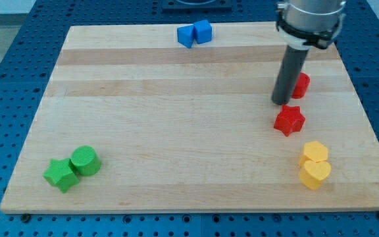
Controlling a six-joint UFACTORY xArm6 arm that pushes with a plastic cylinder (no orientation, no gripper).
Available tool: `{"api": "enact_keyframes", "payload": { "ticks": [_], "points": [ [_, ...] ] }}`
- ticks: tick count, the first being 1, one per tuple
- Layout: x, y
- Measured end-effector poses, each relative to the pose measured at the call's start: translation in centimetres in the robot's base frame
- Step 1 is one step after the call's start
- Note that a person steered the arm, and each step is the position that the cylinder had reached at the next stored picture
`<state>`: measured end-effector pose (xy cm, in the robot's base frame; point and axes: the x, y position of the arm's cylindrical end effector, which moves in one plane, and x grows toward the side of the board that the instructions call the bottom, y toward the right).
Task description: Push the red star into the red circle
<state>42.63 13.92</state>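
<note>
The red star [289, 120] lies on the wooden board at the view's right. The red circle [301, 85] lies just above it, partly hidden behind the dark rod. My tip [281, 103] rests on the board just above and slightly left of the red star, to the lower left of the red circle, close to both. Whether the tip touches the star cannot be told.
Two yellow blocks, a hexagon-like one [315, 152] and a heart [315, 174], sit below the red star. A green star [60, 174] and green cylinder [85, 160] sit at the bottom left. Two blue blocks [194, 33] sit at the top edge.
</note>
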Motion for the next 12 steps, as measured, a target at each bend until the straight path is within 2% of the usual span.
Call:
{"api": "enact_keyframes", "payload": {
  "ticks": [1, 2, 3, 4, 6, 12],
  "points": [
    [0.7, -3.3],
    [4.2, -6.4],
    [8.9, -7.5],
    [9.7, -7.0],
    [9.7, -4.3],
    [5.3, 2.6]
  ]
}}
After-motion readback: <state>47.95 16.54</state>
